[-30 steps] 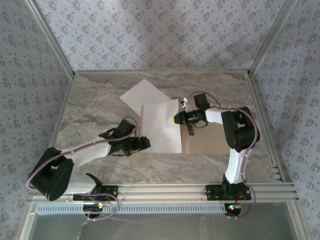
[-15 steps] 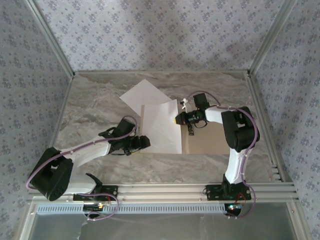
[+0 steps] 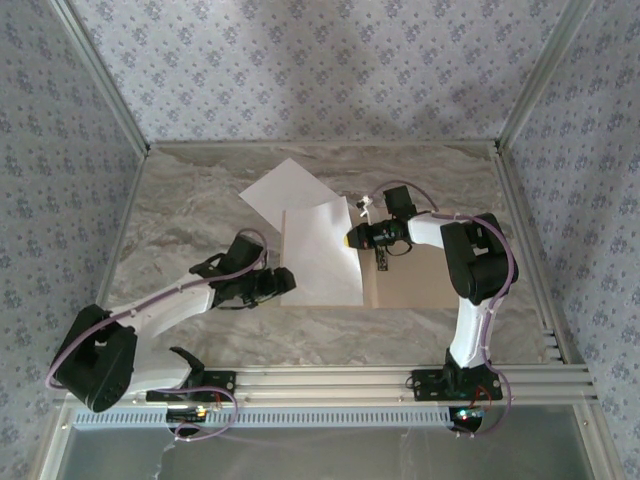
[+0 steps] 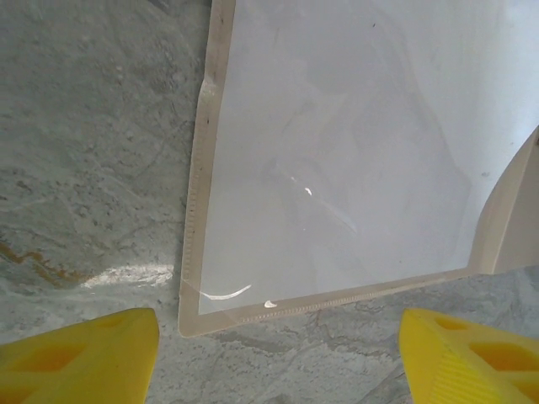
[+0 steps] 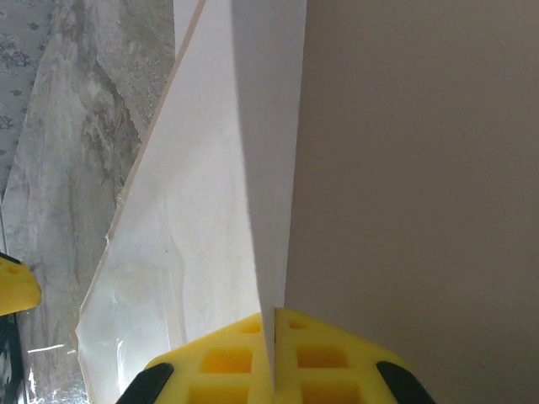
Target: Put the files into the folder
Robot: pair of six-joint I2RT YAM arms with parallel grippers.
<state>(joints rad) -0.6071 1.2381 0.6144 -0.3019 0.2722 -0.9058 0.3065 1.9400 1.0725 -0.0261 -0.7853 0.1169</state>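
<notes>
The tan folder lies open on the table, its right leaf bare. One white sheet lies over the left leaf. My right gripper is shut on that sheet's right edge, which stands up thin between the yellow fingers. The second white sheet lies askew behind the folder, partly under the first. My left gripper stands open at the folder's near left corner, yellow fingers wide apart with bare table between them. A glossy clear layer covers the white area.
The grey marble table has free room left of the folder and along the front. Patterned walls and metal frame posts close in the back and sides. A rail runs along the near edge.
The left gripper has drawn back slightly to the left from the folder's corner. The held sheet shifted a little over the left leaf; the right gripper closed on it.
</notes>
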